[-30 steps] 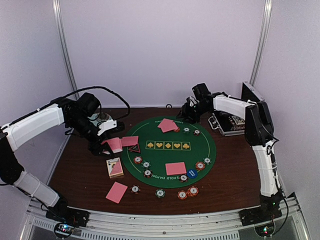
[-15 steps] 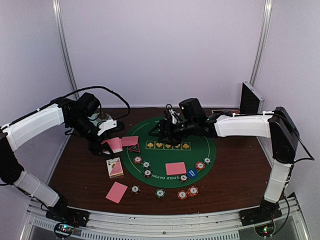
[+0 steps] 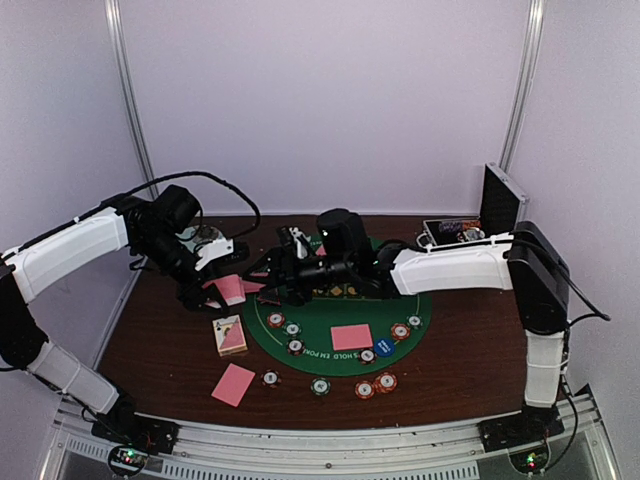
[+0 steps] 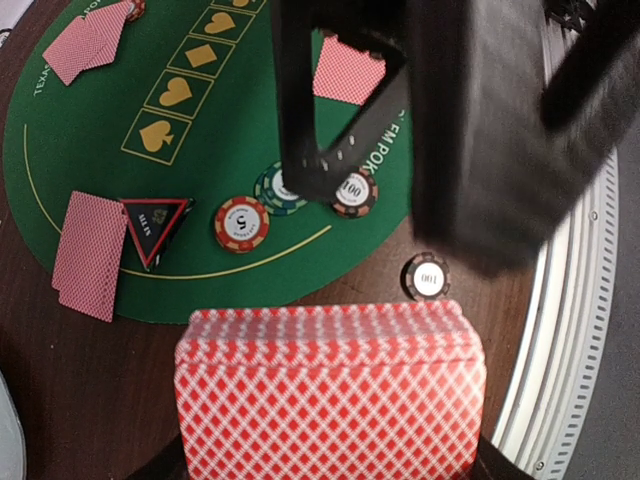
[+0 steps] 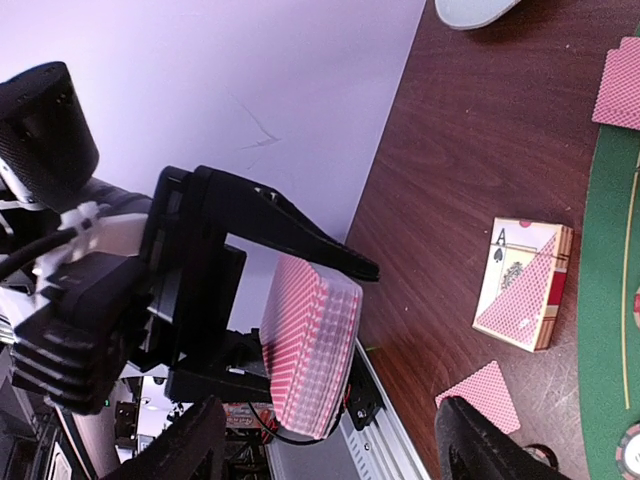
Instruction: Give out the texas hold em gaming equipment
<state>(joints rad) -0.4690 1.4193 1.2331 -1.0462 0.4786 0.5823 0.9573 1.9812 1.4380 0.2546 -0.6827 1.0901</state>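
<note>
My left gripper [image 3: 226, 286] is shut on a thick deck of pink-backed playing cards [image 4: 330, 390], held on edge above the table's left side. My right gripper [image 5: 330, 452] stands open just in front of that deck [image 5: 310, 345], one black finger [image 4: 300, 110] on each side, not touching it. On the green mat [image 3: 405, 290] lie a black-red triangle marker [image 4: 155, 228], dealt cards [image 4: 90, 255], striped chips [image 4: 241, 222] and a blue disc [image 3: 384, 347]. One card [image 3: 351, 337] lies at the mat's near side.
A card box showing an ace [image 3: 231, 335] and a single card [image 3: 233, 384] lie on the wood left of the mat. More chips [image 3: 375, 384] sit near the front edge. The aluminium case [image 3: 455, 232] stands open at the back right. A pale plate [image 5: 475, 10] lies behind.
My right arm swung from the mat's back edge across the mat to the deck on the left, and its jaws opened. The left arm and deck stayed still.
</note>
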